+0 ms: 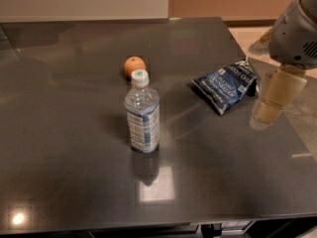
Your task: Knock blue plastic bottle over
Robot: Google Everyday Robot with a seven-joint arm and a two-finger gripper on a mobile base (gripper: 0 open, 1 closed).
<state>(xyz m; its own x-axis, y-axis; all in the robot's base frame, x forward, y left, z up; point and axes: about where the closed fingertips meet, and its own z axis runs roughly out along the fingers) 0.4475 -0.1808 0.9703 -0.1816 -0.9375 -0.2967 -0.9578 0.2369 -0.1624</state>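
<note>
The blue plastic bottle [142, 114] stands upright near the middle of the dark table [64, 148]. It is clear, with a white cap and a blue-and-white label. My gripper [275, 99] hangs at the right edge of the view, above the table's right side. It is well to the right of the bottle and apart from it, just right of a dark-blue snack bag [227, 85].
A small orange fruit [134, 65] lies just behind the bottle. The snack bag lies between the bottle and the gripper. The table's right edge runs below the gripper, with pale floor beyond.
</note>
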